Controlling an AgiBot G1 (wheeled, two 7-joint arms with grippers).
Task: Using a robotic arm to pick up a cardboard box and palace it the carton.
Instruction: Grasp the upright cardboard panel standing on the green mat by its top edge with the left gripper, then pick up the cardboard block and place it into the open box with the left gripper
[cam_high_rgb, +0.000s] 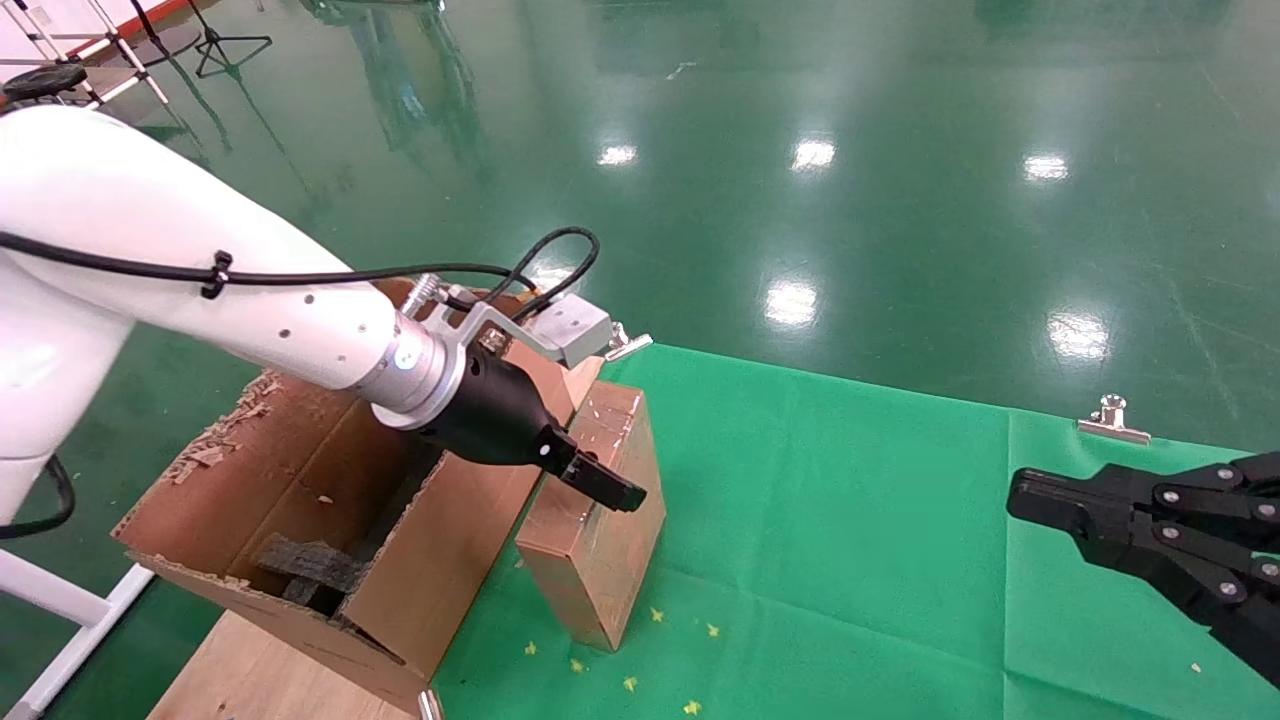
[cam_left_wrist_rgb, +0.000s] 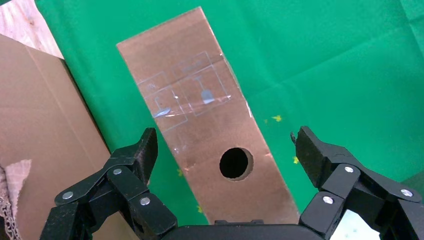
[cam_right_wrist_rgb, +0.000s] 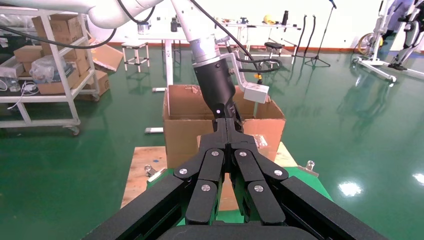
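Left pincer (cam_left_wrist_rgb: 222, 150) spread wide astride one cardboard box (cam_left_wrist_rgb: 200, 120); right pincer (cam_right_wrist_rgb: 231, 145) closed.

Head view looks down from above; left wrist view, close, shows the cardboard box (cam_left_wrist_rgb: 210, 130); right wrist view looks across at the carton and left arm.

On the worktop (cam_high_rgb: 850, 520), the cardboard box (cam_high_rgb: 600, 530) stands just right of the carton (cam_high_rgb: 330, 500), with the left hand (cam_high_rgb: 610, 490) over it and the right hand (cam_high_rgb: 1020, 497) well apart at right.
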